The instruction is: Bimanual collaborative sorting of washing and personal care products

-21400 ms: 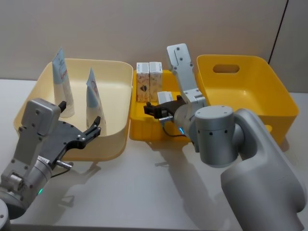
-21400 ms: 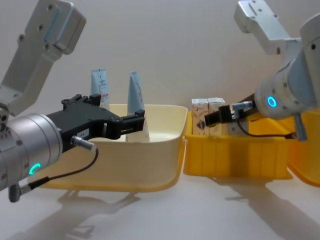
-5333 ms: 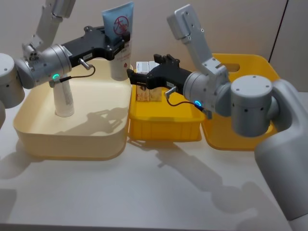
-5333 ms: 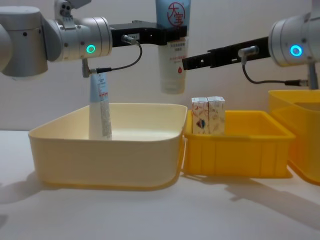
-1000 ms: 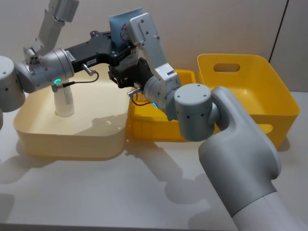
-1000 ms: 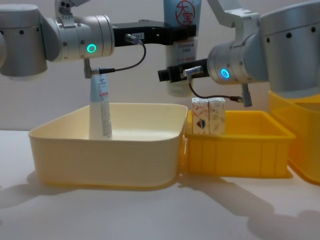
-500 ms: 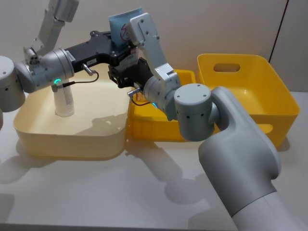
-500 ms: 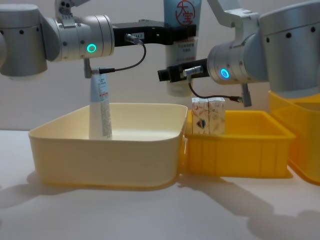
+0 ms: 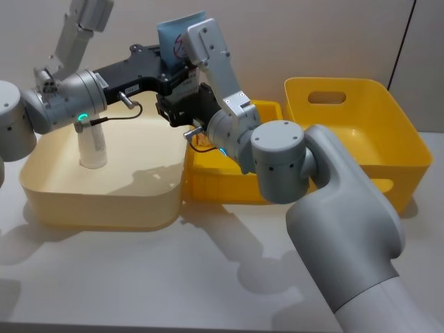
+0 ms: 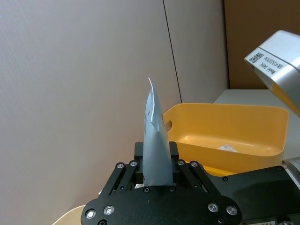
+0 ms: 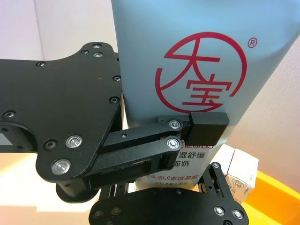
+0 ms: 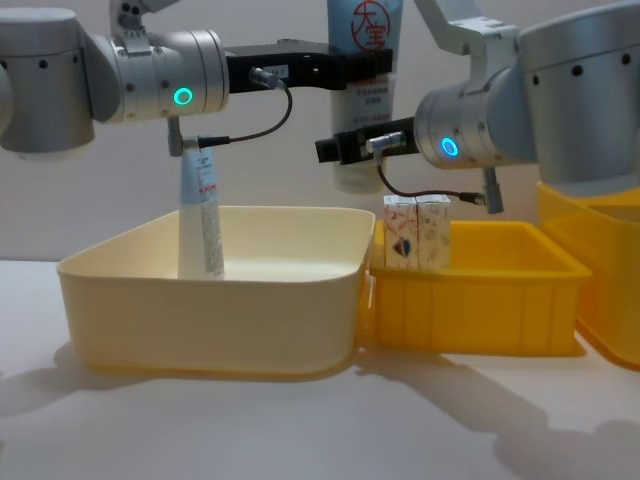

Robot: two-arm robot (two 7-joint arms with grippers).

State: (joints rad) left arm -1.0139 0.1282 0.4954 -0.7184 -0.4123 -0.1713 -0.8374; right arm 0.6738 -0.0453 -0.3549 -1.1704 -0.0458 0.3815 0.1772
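Logo tube (image 12: 364,70) being clamped aloft by left gripper (image 12: 362,68), right gripper (image 12: 345,150) closing on its base; handover unfinished; second tube (image 12: 200,215) binned.

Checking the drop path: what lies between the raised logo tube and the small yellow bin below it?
In the chest view, only the right tool, closing on the logo tube near its cap; beneath that is bare air down to the small yellow bin.

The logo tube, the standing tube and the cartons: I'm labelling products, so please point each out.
Logo tube (image 12: 365,100): chest view, printed body below the red logo.
Standing tube (image 12: 200,225): chest view, mid body inside the cream bin.
Cartons (image 12: 418,232): chest view, front faces.
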